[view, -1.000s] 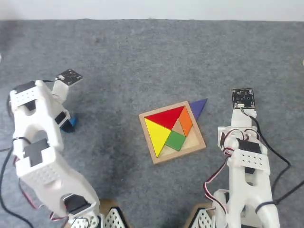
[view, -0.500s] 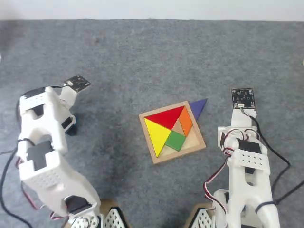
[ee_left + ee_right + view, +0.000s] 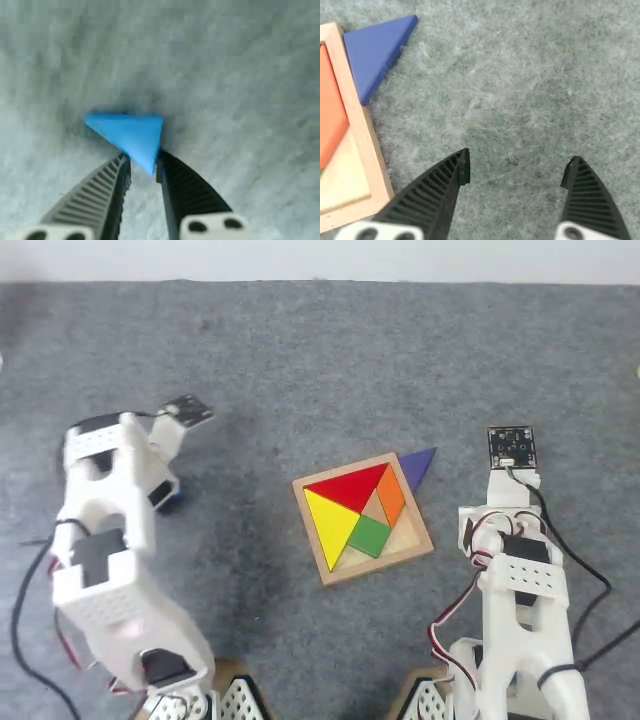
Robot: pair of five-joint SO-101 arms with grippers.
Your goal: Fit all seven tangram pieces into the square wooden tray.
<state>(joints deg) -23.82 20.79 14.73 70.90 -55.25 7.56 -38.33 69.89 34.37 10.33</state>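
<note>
Wooden-looking, stiff, likely light: pinching the blue triangular piece (image 3: 127,134) by one corner in the left gripper (image 3: 142,163), well apart from the square wooden tray (image 3: 380,565), risking swivelling. Holding the right gripper (image 3: 517,170) spread, empty.

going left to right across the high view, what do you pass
left arm → yellow triangle → orange piece → purple triangle → right arm
</note>
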